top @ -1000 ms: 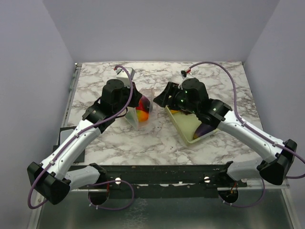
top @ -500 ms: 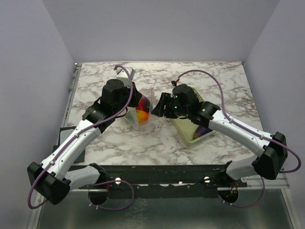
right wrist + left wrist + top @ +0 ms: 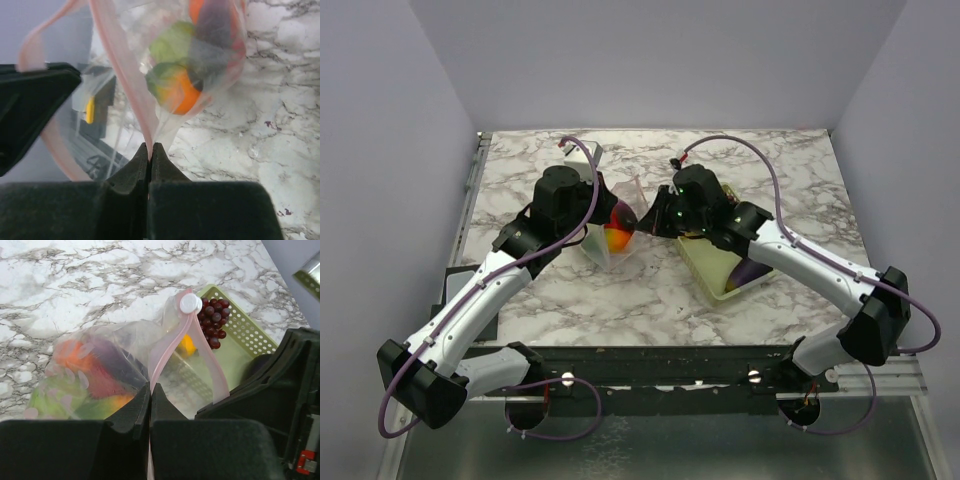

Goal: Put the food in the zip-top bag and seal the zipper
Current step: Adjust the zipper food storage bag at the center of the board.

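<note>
Just left of the green mesh basket [image 3: 715,262], on the marble table [image 3: 620,300]: the clear zip-top bag [image 3: 613,238], held up by its mouth. Clamped tight on the pink zipper [image 3: 167,352], at the lip turned away from the basket: the left gripper [image 3: 150,390]. Clamped tight on the lip turned toward the basket: the right gripper [image 3: 150,150]. Between the two pinches, a gaping mouth, both lips meeting at a white round slider [image 3: 190,303] just beside the basket's rim. Inside the bag, packed together: an orange piece [image 3: 181,90], a green piece [image 3: 167,46], a red piece [image 3: 105,385]. In the basket's corner nearest the slider, dark red grapes [image 3: 214,322]. At the basket's near end, partly under the right arm, a purple eggplant [image 3: 750,270].
</note>
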You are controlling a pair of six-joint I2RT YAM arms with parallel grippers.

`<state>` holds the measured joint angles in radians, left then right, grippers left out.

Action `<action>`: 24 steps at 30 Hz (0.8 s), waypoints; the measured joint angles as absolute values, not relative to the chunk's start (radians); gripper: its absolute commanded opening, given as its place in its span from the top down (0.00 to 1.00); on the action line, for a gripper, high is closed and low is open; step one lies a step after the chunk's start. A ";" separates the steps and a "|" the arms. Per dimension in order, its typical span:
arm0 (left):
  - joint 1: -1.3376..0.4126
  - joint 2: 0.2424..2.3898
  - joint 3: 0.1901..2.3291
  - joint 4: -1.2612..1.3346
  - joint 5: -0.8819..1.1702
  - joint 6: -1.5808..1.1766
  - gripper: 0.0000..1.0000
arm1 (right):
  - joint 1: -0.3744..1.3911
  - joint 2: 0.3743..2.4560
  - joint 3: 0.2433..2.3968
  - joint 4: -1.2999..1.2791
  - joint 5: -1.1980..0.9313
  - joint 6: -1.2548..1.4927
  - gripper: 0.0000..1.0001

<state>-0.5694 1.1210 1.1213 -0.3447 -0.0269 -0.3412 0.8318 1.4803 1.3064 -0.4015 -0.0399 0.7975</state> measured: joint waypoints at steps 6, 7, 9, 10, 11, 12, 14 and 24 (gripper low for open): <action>-0.569 1.112 1.121 -0.344 -0.045 -0.332 0.98 | 0.832 1.480 1.409 -0.417 -0.035 0.771 0.99; -0.569 1.108 1.121 -0.344 -0.050 -0.331 0.98 | 0.832 1.479 1.422 -0.420 -0.035 0.767 0.99; -0.569 1.095 1.121 -0.344 -0.067 -0.327 0.98 | 0.832 1.479 1.450 -0.435 -0.035 0.757 0.99; -0.569 1.089 1.121 -0.344 -0.079 -0.324 0.98 | 0.832 1.479 1.461 -0.441 -0.036 0.756 0.99; -0.569 1.081 1.121 -0.345 -0.090 -0.321 0.98 | 0.832 1.479 1.476 -0.445 -0.036 0.751 0.99; -0.569 1.072 1.121 -0.345 -0.107 -0.316 0.98 | 0.832 1.480 1.486 -0.448 -0.035 0.748 0.99; -0.569 1.050 1.121 -0.348 -0.150 -0.307 0.97 | 0.832 1.480 1.513 -0.466 -0.035 0.738 0.99; -0.570 0.981 1.172 -0.425 -0.259 -0.287 0.98 | 0.832 1.485 1.534 -0.495 -0.006 0.696 0.99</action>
